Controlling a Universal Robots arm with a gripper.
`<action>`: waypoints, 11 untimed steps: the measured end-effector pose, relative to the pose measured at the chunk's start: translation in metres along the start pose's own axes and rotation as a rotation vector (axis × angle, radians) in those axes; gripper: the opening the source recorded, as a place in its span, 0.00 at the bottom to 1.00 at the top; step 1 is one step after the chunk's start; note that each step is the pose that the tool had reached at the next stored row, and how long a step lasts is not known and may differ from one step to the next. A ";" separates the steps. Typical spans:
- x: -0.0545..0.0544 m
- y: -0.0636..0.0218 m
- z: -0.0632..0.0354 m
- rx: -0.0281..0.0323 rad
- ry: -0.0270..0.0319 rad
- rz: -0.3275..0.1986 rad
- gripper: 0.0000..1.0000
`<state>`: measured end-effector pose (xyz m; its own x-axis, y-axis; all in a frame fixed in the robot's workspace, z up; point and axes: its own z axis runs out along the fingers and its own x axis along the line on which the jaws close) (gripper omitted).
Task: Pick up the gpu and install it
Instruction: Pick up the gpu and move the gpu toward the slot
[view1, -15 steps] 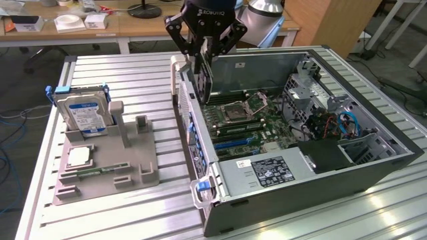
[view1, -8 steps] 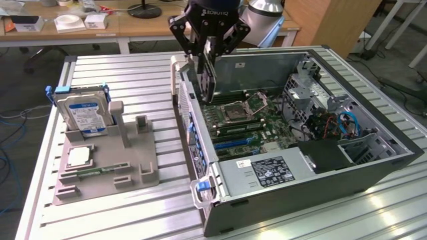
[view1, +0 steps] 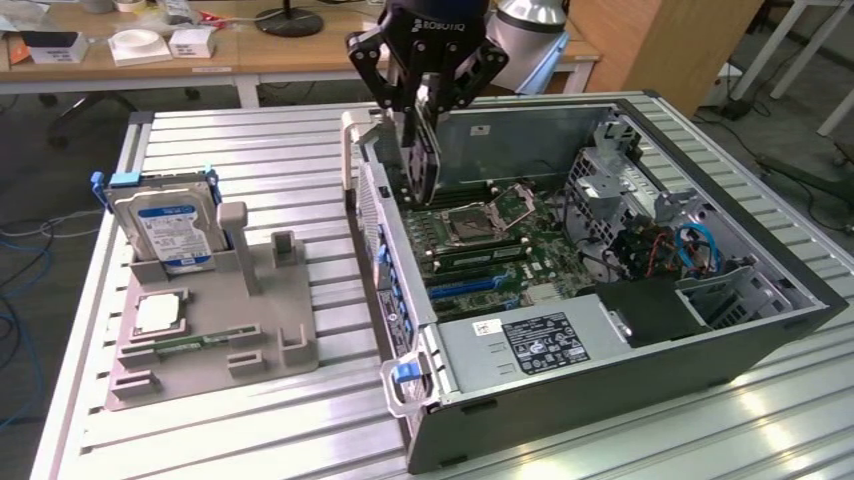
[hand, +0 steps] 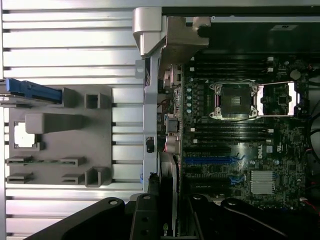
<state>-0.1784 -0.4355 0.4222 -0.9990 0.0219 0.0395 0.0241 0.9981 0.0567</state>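
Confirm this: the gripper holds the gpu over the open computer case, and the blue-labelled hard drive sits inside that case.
Not quite. The hard drive stands upright in the gray holder on the table, outside the computer case, as the exterior view shows. The rest holds: the gripper grips the gpu over the open case.

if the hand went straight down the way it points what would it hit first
Likely the circuit board in the computer case, near its back wall; the card gripped in the hand would touch first. Depth is unclear.
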 end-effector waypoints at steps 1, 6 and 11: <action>-0.001 0.0000 0.0000 0.0000 0.0000 0.000 0.27; -0.006 0.0001 -0.0001 0.0001 0.0001 -0.002 0.27; -0.012 0.0002 -0.0001 0.0001 0.0002 -0.004 0.27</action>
<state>-0.1669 -0.4355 0.4219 -0.9991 0.0176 0.0395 0.0198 0.9982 0.0567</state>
